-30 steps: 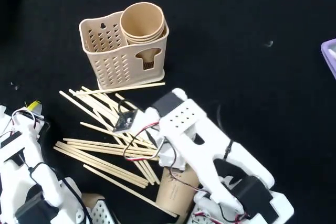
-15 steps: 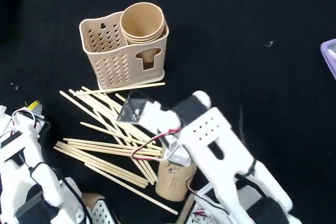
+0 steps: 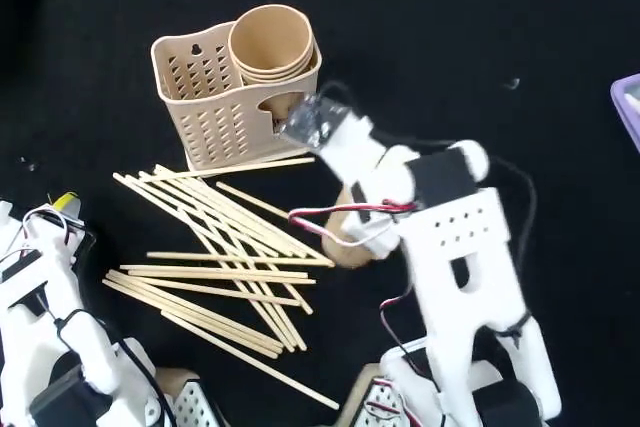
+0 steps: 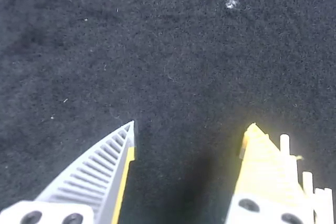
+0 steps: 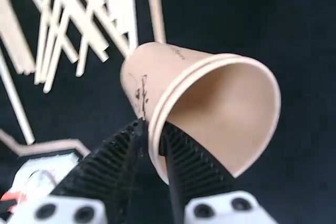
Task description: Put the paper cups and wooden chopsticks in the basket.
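right tool pinching a paper cup near the basket

clamps the right tool [image 5: 153, 132] on a paper cup [image 5: 199, 103], with the rim wall squeezed between the two fingers. holds the cup tilted well off upright, mouth open to the wrist camera. looks like a double rim line, maybe two nested, hard to tell.

from the high view, finds the same cup [image 3: 350, 250] tucked under the right arm [image 3: 460, 247], just past the ends of the wooden chopsticks [image 3: 220, 257] and near the front corner of the basket [image 3: 205, 122]. cannot tell if it touches the worktop [image 3: 500, 47].

leaves the chopsticks loose on the black worktop in a criss-crossed pile in front of the basket, one lying right along its base. none in the basket.

keeps stacked cups [image 3: 270, 39] upright in one end of the basket, on the side nearer the right arm.

spreads the left tool [image 4: 191, 126] wide over bare black worktop, gripping nothing. parks the left arm [image 3: 40, 317] at the near left corner, well apart from the basket.

notes a purple object [image 3: 628, 107] at the far right edge.
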You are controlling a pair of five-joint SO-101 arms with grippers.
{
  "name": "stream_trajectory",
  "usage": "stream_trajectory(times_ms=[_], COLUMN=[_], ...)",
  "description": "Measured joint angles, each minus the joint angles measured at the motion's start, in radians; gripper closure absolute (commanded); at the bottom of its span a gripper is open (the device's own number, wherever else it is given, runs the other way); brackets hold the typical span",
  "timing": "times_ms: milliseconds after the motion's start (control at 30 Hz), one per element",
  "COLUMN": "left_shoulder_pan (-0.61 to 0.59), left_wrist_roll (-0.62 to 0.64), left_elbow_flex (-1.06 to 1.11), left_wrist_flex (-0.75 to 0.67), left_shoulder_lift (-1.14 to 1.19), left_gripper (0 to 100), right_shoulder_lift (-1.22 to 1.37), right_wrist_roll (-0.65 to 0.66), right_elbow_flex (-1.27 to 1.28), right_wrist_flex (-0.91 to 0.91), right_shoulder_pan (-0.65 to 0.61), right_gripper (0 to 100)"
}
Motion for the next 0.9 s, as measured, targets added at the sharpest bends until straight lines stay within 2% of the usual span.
stream_trajectory(times_ms=[300, 533, 700, 900], left_shoulder_pan=[0.000, 0.000, 0.000, 0.000], left_wrist_roll=[0.000, 0.000, 0.000, -0.002], left_elbow_flex=[0.000, 0.000, 0.000, 0.000], left_wrist_flex=[0.000, 0.000, 0.000, 0.000], left_shoulder_lift=[0.000, 0.000, 0.000, 0.000], left_gripper=[68, 68, 68, 68], right_shoulder_lift=[0.000, 0.000, 0.152, 0.347], right_wrist_roll=[-0.002, -0.098, -0.120, -0.120], right_elbow_flex=[-0.391, -0.723, -0.770, -0.806], right_wrist_flex=[0.000, -0.095, -0.232, -0.292], right_shoulder_pan=[0.091, -0.017, -0.101, -0.114], right_gripper=[98.8, 98.8, 98.8, 98.8])
